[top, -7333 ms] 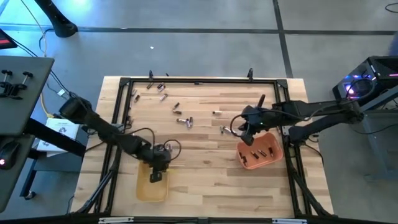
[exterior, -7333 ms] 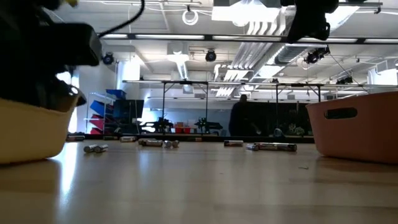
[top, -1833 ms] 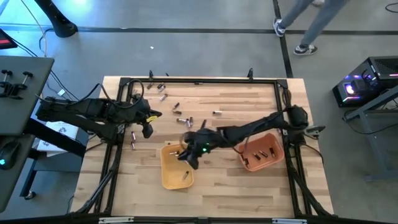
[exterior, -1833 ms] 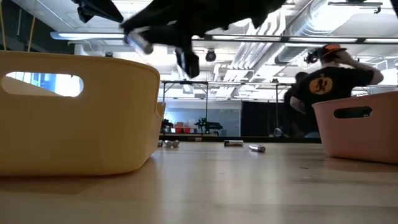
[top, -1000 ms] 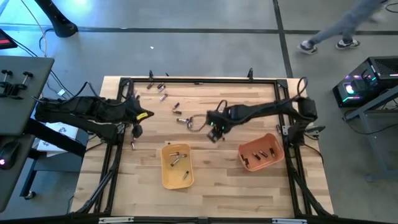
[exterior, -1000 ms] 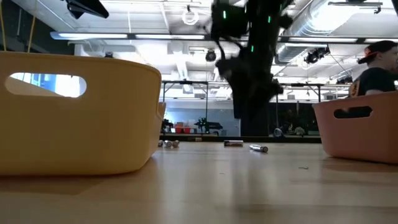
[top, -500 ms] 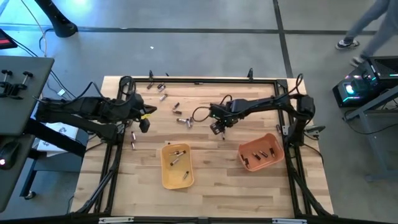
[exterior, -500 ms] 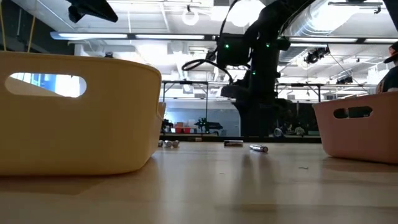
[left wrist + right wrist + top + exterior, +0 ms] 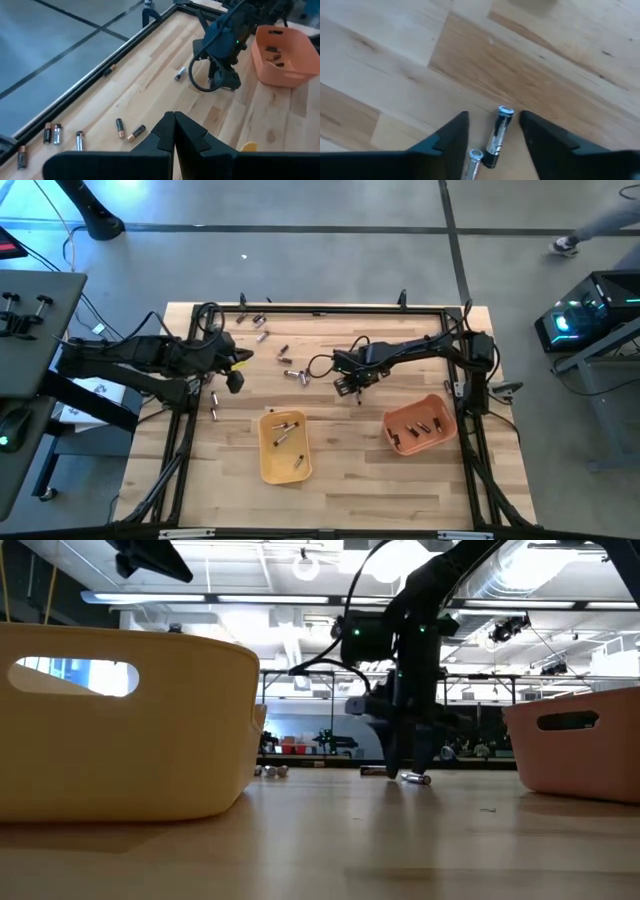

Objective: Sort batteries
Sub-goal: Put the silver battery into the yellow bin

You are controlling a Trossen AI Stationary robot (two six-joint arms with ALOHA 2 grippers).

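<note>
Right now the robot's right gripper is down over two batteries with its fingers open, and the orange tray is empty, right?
Not quite. The high view shows several batteries lying in the orange tray. The rest holds: the right gripper is open, straddling two batteries on the table.

Both arms: dark, near-black jointed links, slim tubes with bulkier joint housings. Left arm (image 9: 140, 358) carries a small yellow patch near its wrist and black cable looping by the forearm. Right arm (image 9: 420, 350) trails a looped black cable off its wrist; green indicator lights glow on the wrist housing in the low view. Fingers (image 9: 445, 142) matte black, wedge-shaped, smooth-faced.
</note>
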